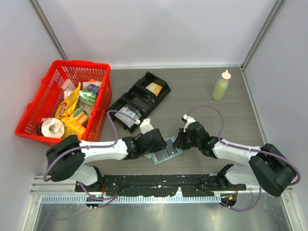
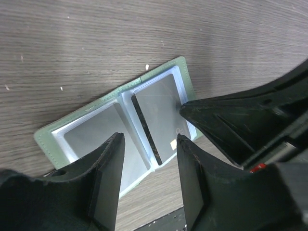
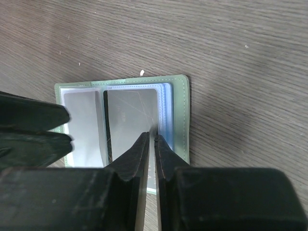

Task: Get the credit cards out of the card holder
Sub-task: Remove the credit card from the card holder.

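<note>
The pale green card holder [image 1: 167,150] [image 2: 185,79] [image 3: 179,115] lies open and flat on the table between both arms. A grey credit card [image 2: 161,108] [image 3: 132,113] sits in its right pocket, with pale blue card edges [image 3: 166,108] beside it. My left gripper [image 1: 158,141] [image 2: 149,137] hovers open over the holder's near edge, with nothing between its fingers. My right gripper [image 1: 179,141] [image 3: 149,135] has its tips on the right pocket's outer edge. Its jaws stand almost together with a thin slit between them. Whether they pinch a card or sleeve edge does not show.
A red basket [image 1: 82,63] full of groceries stands at the back left. A black compartment tray [image 1: 139,98] lies behind the holder. A pale green squeeze bottle [image 1: 221,86] stands at the back right. Pale walls close in the table on three sides.
</note>
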